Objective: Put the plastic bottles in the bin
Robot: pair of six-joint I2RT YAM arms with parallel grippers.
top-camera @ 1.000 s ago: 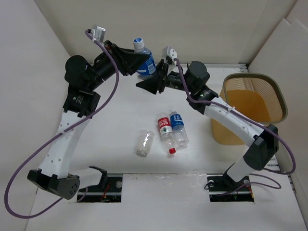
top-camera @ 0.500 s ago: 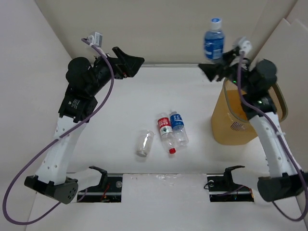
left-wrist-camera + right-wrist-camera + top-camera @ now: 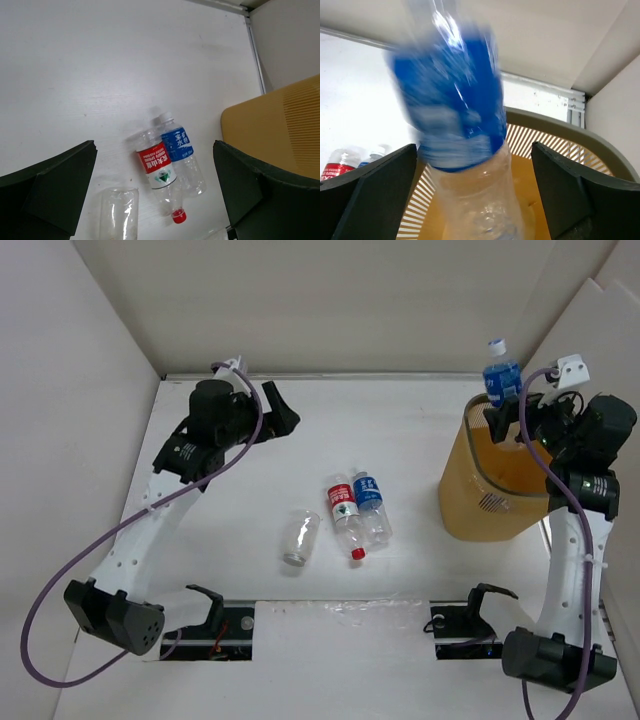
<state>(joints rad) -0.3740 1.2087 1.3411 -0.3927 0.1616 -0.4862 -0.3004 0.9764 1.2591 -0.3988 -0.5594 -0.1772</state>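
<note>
Blue-labelled bottle [image 3: 501,375]: upright, cap up, over bin [image 3: 478,508] mouth near 12 o'clock rim; blurred in wrist view. Right gripper [image 3: 474,150]: jaws wider than bottle, not gripping. Judged step: drop. Best done centred over mouth, wrist steady, clear of rim. Left gripper [image 3: 283,408]: spread, empty. Red-labelled bottle [image 3: 345,515], second blue bottle [image 3: 370,502], unlabelled bottle [image 3: 299,537]: lying at bin's 9 o'clock.

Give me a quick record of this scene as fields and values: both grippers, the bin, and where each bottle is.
left gripper: open, empty
right gripper: open, over the bin
blue-labelled bottle: upright in the right gripper's gap, above the bin mouth, blurred in wrist view
on table: red-labelled bottle beside second blue-labelled bottle; unlabelled bottle apart, left of them
</note>
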